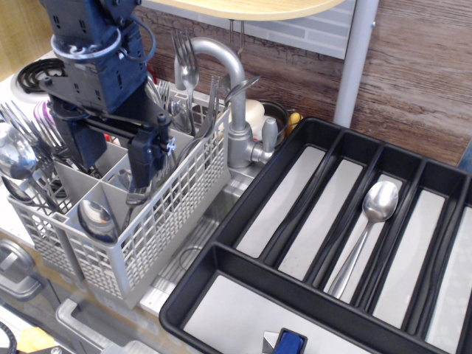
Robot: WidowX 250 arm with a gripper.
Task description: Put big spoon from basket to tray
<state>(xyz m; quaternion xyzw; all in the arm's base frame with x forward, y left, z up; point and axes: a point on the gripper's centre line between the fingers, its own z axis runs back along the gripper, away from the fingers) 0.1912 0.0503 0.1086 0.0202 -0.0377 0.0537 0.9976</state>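
Black tray (pixel 243 214) fills the right half, its right and bottom edges cut off by the frame; long pale-lined slots run side by side, with a crosswise slot at the near end. One big spoon (pixel 366 230) lies in a long slot right of the middle, bowl at the far end, handle toward the near end, handle tip partly hidden behind the slot divider. Grey basket (pixel 166 221) sits on the left on the counter (pixel 173 287), just beside the tray, its left corner cropped. Dark robot arm comes down over the basket and covers the back compartments. Claw (pixel 147 158) is at the top of the basket just over the cutlery; fingers appear narrow, but can't tell if they're apart or clamped on anything. Steel faucet (pixel 232 96) curves up behind the basket. Forks (pixel 186 63) stand upright in the back compartments, partly hidden. Another spoon bowl (pixel 97 219) shows in the front compartment, handle hidden.
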